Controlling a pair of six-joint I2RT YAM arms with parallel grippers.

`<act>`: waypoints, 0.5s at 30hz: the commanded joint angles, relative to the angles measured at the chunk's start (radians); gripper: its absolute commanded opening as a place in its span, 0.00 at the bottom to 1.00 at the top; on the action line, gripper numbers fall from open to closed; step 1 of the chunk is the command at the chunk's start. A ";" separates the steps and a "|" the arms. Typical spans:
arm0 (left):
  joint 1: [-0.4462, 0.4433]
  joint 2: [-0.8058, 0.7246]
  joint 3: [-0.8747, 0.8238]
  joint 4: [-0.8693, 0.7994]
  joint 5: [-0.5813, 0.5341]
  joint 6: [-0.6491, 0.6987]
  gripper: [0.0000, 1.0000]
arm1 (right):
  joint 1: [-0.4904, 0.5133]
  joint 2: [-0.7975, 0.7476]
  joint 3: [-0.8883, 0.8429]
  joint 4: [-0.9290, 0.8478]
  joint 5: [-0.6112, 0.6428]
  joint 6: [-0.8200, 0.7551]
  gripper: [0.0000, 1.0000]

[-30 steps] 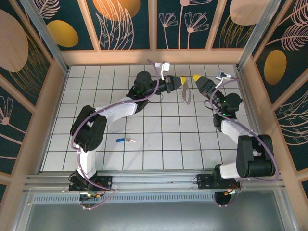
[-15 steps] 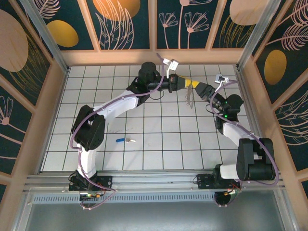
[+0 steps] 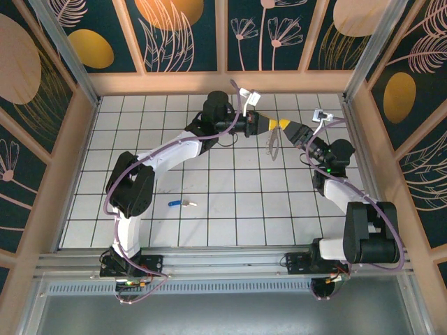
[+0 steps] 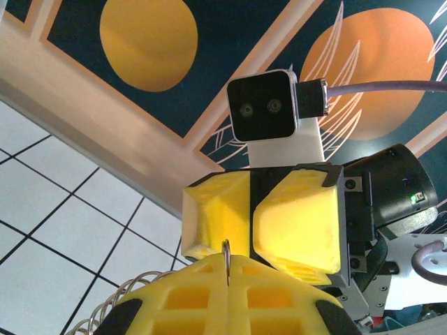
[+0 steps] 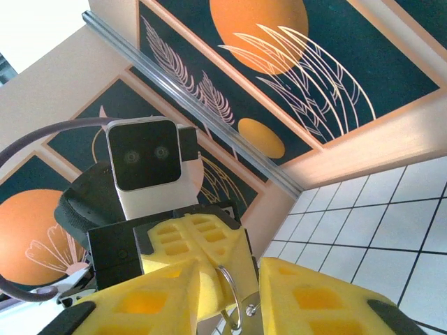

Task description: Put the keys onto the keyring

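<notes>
My left gripper (image 3: 269,124) is shut on the keyring's thin metal ring (image 4: 226,252), held up over the far middle of the floor. The ring's edge stands out of my closed yellow fingertips (image 4: 209,279). The pale grey loop of the keyring (image 3: 274,144) hangs below the grip. My right gripper (image 3: 285,125) faces the left one tip to tip. Its jaws stand apart on either side of the ring (image 5: 230,293), and I see no pad touching it. The key (image 3: 181,204), silver with a blue head, lies flat on the white tiles near the left arm, far from both grippers.
The wooden frame and painted back wall (image 3: 223,73) stand just beyond the two grippers. An aluminium post (image 3: 360,77) rises at the right rear corner. Open tiled floor (image 3: 230,202) stretches between the key and the grippers.
The left gripper has carried the keyring rightward. The right gripper has swung in to meet it head-on, and its jaws have narrowed around the ring. The key has not moved.
</notes>
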 commanded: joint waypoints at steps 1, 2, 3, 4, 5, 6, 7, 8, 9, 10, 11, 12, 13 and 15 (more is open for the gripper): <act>-0.005 0.007 0.043 0.030 0.017 0.004 0.00 | 0.005 0.007 0.005 0.081 -0.028 0.016 0.27; -0.005 0.007 0.043 0.030 0.015 0.004 0.00 | 0.006 0.011 0.005 0.086 -0.031 0.019 0.26; -0.005 0.006 0.044 0.030 0.014 0.003 0.00 | 0.009 0.013 0.005 0.089 -0.032 0.020 0.26; -0.004 0.007 0.044 0.030 0.014 0.002 0.00 | 0.010 0.015 0.006 0.091 -0.035 0.020 0.25; -0.004 0.007 0.046 0.031 0.012 0.001 0.00 | 0.013 0.017 0.007 0.091 -0.038 0.021 0.24; -0.004 0.008 0.048 0.032 0.011 0.001 0.00 | 0.016 0.019 0.006 0.094 -0.041 0.020 0.23; -0.005 0.010 0.050 0.033 0.011 0.000 0.00 | 0.018 0.020 0.005 0.096 -0.043 0.020 0.22; -0.005 0.013 0.052 0.034 0.011 -0.002 0.00 | 0.020 0.021 0.006 0.097 -0.043 0.019 0.20; -0.005 0.015 0.056 0.034 0.011 -0.004 0.00 | 0.021 0.022 0.006 0.100 -0.045 0.020 0.18; -0.005 0.017 0.059 0.035 0.011 -0.006 0.00 | 0.023 0.022 0.007 0.101 -0.048 0.020 0.16; -0.004 0.019 0.060 0.035 0.011 -0.007 0.00 | 0.025 0.022 0.008 0.104 -0.050 0.020 0.13; -0.004 0.019 0.062 0.038 0.011 -0.009 0.00 | 0.023 0.023 0.010 0.105 -0.052 0.021 0.09; -0.004 0.021 0.063 0.037 0.011 -0.010 0.00 | 0.024 0.023 0.010 0.105 -0.054 0.021 0.05; -0.004 0.025 0.067 0.038 0.010 -0.011 0.00 | 0.025 0.024 0.013 0.107 -0.057 0.019 0.00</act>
